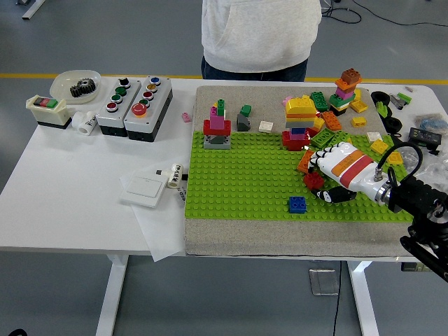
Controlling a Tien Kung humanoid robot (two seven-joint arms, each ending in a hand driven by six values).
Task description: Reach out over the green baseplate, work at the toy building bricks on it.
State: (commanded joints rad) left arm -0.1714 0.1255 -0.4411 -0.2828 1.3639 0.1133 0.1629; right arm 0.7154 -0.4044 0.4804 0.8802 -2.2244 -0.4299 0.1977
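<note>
Person (260, 35) cut off above the chest, right hand (339, 168) hiding bricks beneath, grip unclear

Green studded baseplate (245, 175) lies flat on a grey mat, with bricks mostly along its far edge and right side. At far left, a stack (217, 126) of grey, red and pink with a green top stands upright; mid-far, a yellow-orange-white stack (299, 115) sits over a red and blue base, and a taller mixed tower (346, 87) rises on the mat beyond. A blue brick (297, 204) sits alone near the front edge, a red brick (313, 181) and an orange one (305, 162) lying tilted just right of centre.
</note>
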